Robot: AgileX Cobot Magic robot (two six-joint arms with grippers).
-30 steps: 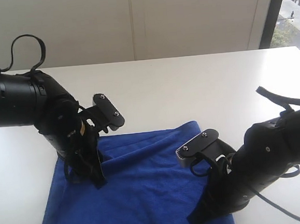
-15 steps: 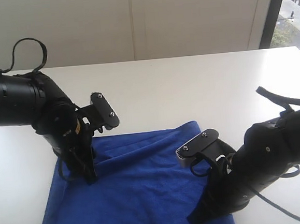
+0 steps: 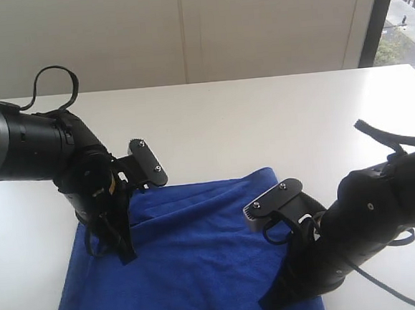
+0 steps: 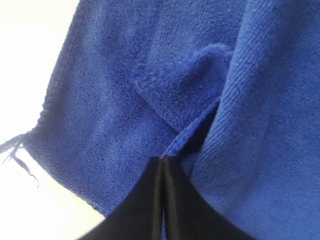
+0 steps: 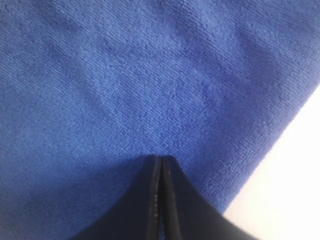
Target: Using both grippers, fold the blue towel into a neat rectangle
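Pale wall point(image 3: 183, 27) and window strip point(image 3: 408, 10) behind; a white table point(image 3: 276, 114) is seen in front. The blue towel point(image 3: 201, 256) is spread on it, mostly flat and unfolded, directly under both grippers.

A raised ridge of hem point(image 4: 175, 90) is bunched just ahead of the left gripper point(image 4: 162, 165). The jaws are closed tip to tip, and the hem runs straight into them, so a pinch of cloth is judged to be held. Loose threads point(image 4: 15, 150) are seen at the towel corner off to one side of this gripper, so the grasp is likely placed near the corner for lifting that edge over.

The right gripper point(image 5: 159, 162) is also fully closed, tips down on flat cloth, with the towel's side edge and bare table just beside it. Whether cloth is caught between the tips cannot be told. It is probably set there to take or pin the matching edge so both sides can move together.

No fold is completed yet. No containers are seen.
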